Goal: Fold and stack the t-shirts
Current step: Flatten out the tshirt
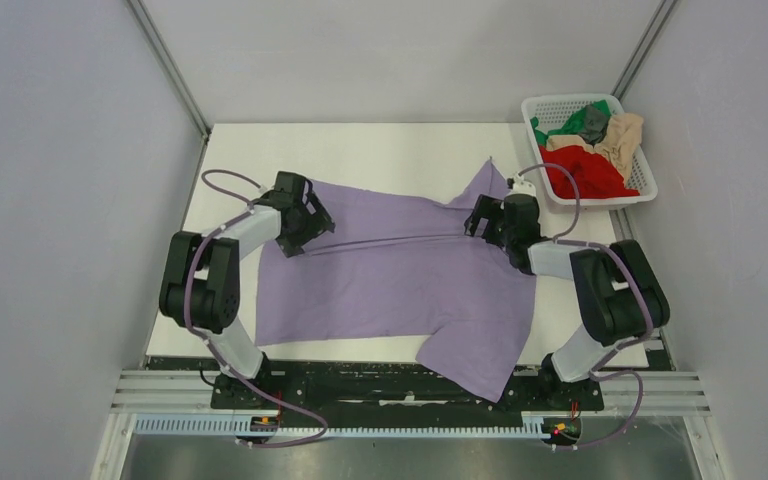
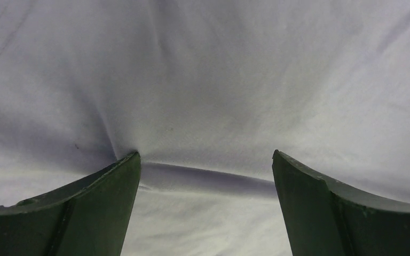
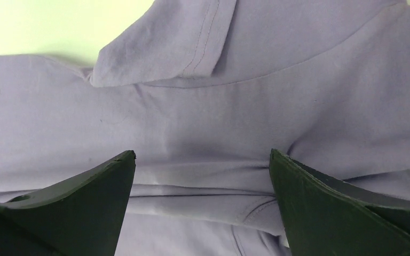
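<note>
A lilac t-shirt (image 1: 400,280) lies spread on the white table, one sleeve hanging over the near edge and a corner folded up at the far right. My left gripper (image 1: 305,232) is open, pressed down on the shirt's left part; in the left wrist view its gripper (image 2: 205,160) straddles a fold ridge of cloth (image 2: 208,178). My right gripper (image 1: 482,222) is open over the shirt's right part; in the right wrist view its gripper (image 3: 203,157) straddles a folded hem (image 3: 203,197), with the sleeve flap (image 3: 171,42) beyond.
A white basket (image 1: 640,195) at the far right corner holds several crumpled garments, red (image 1: 590,172), green and beige. Grey enclosure walls stand on both sides. The metal rail (image 1: 410,390) runs along the near edge.
</note>
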Robot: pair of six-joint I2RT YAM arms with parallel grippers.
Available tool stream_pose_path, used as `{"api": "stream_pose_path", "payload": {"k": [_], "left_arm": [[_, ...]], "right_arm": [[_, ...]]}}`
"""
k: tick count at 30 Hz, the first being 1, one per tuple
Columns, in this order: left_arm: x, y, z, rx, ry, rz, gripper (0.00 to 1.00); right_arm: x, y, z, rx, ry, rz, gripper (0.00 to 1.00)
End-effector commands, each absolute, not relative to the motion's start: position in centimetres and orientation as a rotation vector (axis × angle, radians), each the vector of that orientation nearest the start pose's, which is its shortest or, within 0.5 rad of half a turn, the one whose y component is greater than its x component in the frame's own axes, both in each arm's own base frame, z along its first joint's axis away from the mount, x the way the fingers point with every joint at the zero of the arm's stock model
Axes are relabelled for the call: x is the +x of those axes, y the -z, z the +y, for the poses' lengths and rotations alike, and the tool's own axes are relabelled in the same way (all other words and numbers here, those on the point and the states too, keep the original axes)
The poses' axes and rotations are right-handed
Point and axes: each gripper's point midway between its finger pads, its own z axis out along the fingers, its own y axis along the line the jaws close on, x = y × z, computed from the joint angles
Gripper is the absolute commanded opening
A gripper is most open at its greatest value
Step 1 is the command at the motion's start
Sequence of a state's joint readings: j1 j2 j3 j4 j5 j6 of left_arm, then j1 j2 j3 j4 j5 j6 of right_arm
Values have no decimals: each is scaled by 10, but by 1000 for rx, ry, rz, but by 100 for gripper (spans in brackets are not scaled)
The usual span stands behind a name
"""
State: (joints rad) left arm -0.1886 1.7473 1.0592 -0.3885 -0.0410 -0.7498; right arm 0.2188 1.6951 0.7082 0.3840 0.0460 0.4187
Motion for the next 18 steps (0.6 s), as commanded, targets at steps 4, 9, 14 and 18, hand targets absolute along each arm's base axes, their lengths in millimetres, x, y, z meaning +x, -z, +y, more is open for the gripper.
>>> {"api": "stream_pose_path", "payload": {"k": [4,9,14,18], "left_arm": [[302,-13,-79,-754,140,2734,100],[335,-37,-94,-727,250,2661,100],[358,-52,-107,-691,327,2629,100],[360,-49,-109,-688,332,2641,100]], "right_arm": [[384,-46,90,283,-271,2185,98],[421,-76,102,251,-313,2110,98],[449,-77,130,191,-399,2117,98],[454,-65,138,203,-410,2143,98]]}}
